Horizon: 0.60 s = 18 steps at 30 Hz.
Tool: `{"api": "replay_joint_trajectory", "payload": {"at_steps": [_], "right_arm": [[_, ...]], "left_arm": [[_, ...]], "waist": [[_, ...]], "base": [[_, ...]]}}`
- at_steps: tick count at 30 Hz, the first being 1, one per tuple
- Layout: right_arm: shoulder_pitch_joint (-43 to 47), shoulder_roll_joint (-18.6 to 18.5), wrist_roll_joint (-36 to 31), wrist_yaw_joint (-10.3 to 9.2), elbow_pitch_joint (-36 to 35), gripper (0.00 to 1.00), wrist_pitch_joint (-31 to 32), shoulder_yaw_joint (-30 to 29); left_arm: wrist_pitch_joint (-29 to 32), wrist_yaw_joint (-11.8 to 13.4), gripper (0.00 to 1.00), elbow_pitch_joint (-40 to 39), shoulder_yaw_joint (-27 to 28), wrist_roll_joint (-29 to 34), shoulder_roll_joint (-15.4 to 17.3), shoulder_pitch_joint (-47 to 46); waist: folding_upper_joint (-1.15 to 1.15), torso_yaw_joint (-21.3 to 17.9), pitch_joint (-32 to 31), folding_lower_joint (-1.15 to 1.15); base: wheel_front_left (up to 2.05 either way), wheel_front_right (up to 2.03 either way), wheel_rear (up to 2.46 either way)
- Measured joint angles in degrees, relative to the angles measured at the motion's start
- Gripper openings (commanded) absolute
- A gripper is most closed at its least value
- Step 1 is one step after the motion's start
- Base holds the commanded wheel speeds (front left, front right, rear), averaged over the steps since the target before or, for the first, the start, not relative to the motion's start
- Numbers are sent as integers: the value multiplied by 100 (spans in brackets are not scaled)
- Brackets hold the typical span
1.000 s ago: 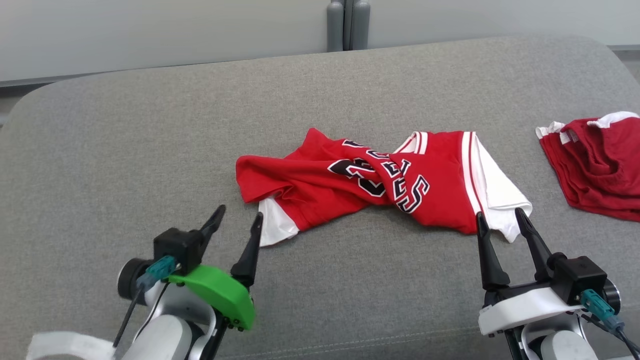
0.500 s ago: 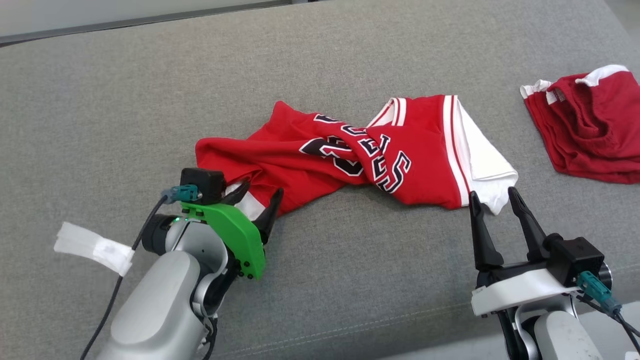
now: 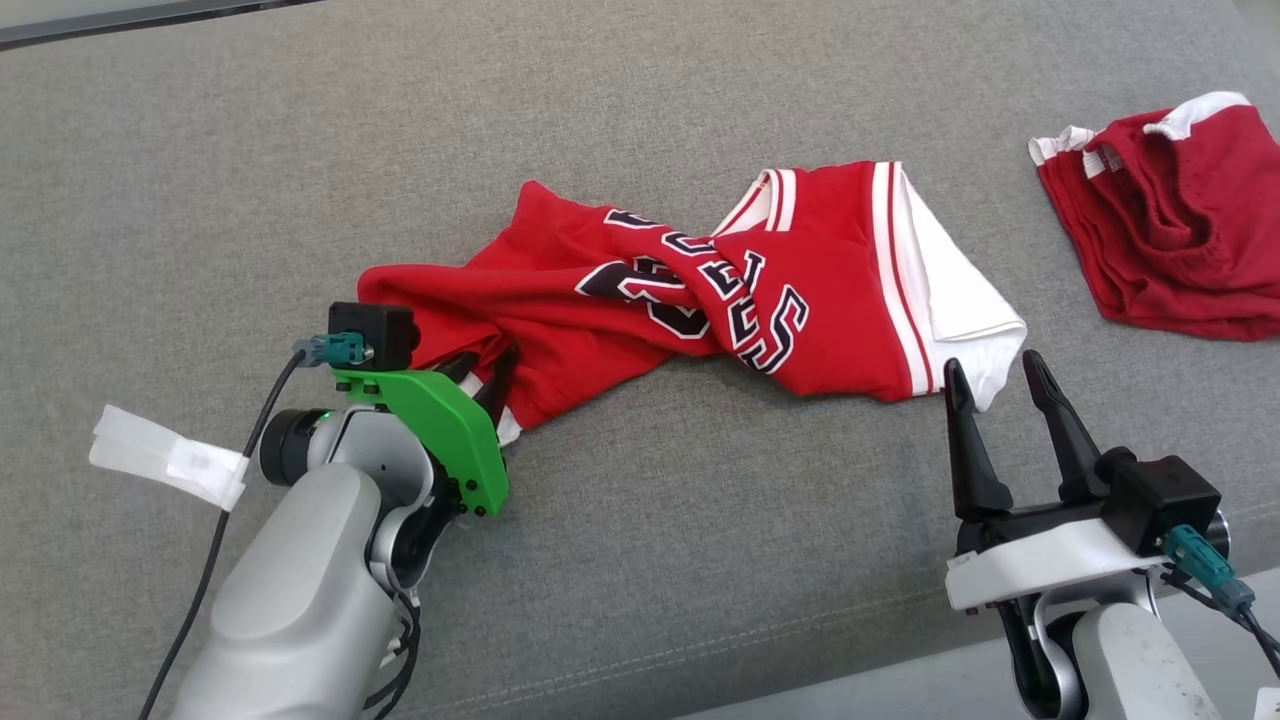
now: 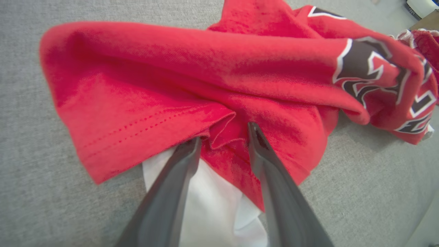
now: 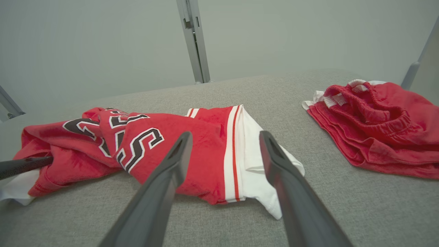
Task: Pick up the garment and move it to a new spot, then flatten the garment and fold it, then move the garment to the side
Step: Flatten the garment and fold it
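Red jersey (image 3: 830, 300) lies twisted between the grippers. The left gripper (image 4: 224, 133) sits half-narrowed astride its hem fold (image 4: 219, 123); the right gripper (image 3: 990, 362) is wide, just short of it. A shallow bite (one layer) could slip when lifted.

The black-and-white lettering on the twisted red basketball jersey (image 3: 820, 300) folds into the twist, so it cannot be read whole. In the head view, the dark fingertips of the left gripper (image 3: 488, 368) are partly hidden behind its green plastic cover (image 3: 440, 420) and the jersey's hem. The crumpled red shorts with white trim (image 3: 1180, 250) run off that view's right edge. The left wrist view is blurred toward its edges.
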Motion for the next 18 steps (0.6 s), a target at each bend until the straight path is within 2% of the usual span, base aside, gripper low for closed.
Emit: {"api": "replay_joint_trajectory", "payload": {"at_steps": [7, 10, 18], "right_arm": [[7, -1, 0, 0, -29, 100, 0, -82], [18, 0, 0, 0, -43, 100, 0, -143], [44, 0, -2, 0, -57, 100, -4, -191]], "left_arm": [[-159, -27, 0, -167, -82, 54, 12, 30], [-325, 35, 0, -443, -48, 90, 107, 157], [-330, 328, 0, -1455, 241, 358, 890, 74]], "waist": [[0, 74, -46, 0], [0, 128, -65, 0], [0, 362, -139, 0]], "base": [[0, 0, 0], [0, 0, 0], [0, 0, 0]]}}
